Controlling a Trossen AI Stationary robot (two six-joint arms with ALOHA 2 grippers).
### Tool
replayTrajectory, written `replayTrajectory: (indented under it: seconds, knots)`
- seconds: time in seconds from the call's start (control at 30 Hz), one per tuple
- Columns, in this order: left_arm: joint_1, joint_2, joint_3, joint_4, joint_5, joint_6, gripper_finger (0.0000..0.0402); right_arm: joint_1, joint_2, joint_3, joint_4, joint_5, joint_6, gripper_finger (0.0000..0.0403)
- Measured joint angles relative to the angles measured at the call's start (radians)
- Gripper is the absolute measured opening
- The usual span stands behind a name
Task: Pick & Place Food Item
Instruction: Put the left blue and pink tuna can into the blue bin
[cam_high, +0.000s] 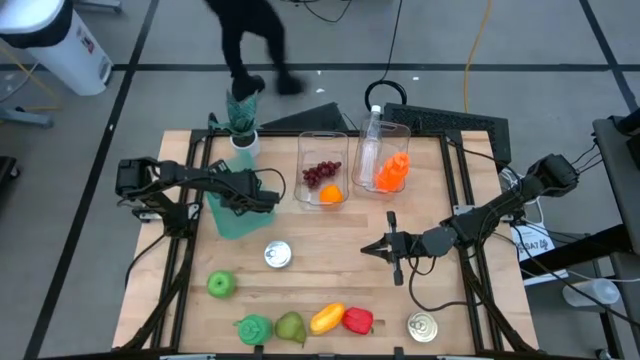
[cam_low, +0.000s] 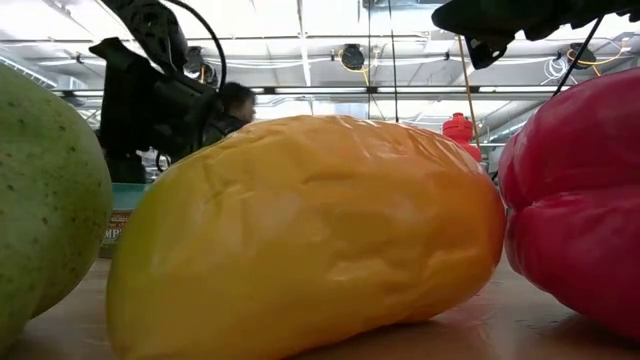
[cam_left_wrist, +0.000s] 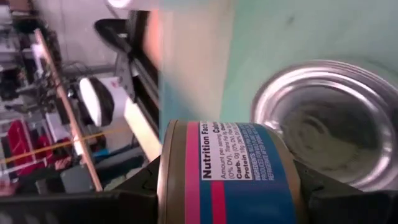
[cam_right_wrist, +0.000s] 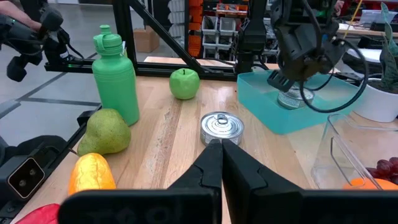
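Teal plastic tray (cam_high: 222, 222) sits at the left side of the wooden table (cam_high: 320, 290). Left gripper (cam_high: 262, 196) hangs over that tray, its fingers pinching a blue-and-pink labelled can (cam_left_wrist: 233, 174) by the sides; the left wrist view shows the nutrition label facing the camera. A second can, open and silver-rimmed (cam_left_wrist: 329, 124), stands inside the tray just beyond the held one.

Right gripper (cam_high: 372, 247) is held high over the table's middle, fingers pressed together and holding nothing. A silver lidded tin (cam_right_wrist: 221, 127) stands on the bare wood just ahead of its fingertips, apart from them.

Along the near edge: green apple (cam_high: 220, 285), green bottle standing upright (cam_high: 254, 327), green pear (cam_high: 290, 325), yellow mango (cam_high: 327, 318), red bell pepper (cam_high: 358, 320), and another tin (cam_high: 424, 326). Two clear containers (cam_high: 324, 160) at the far side hold grapes, an orange fruit, an orange bottle and a clear bottle.

A person (cam_high: 250, 45) stands beyond the table.
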Motion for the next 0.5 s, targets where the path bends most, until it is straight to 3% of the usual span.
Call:
replayTrajectory:
  seconds: [0.23, 0.5]
  knots:
    - [0.002, 0.000, 0.002, 0.068, 0.038, 0.021, 0.0179, 0.000, 0.000, 0.000, 0.006, 0.000, 0.000, 0.0000]
    - [0.002, 0.000, 0.002, 0.164, 0.082, 0.091, 0.0261, 0.000, 0.000, 0.000, 0.007, 0.000, 0.000, 0.0000]
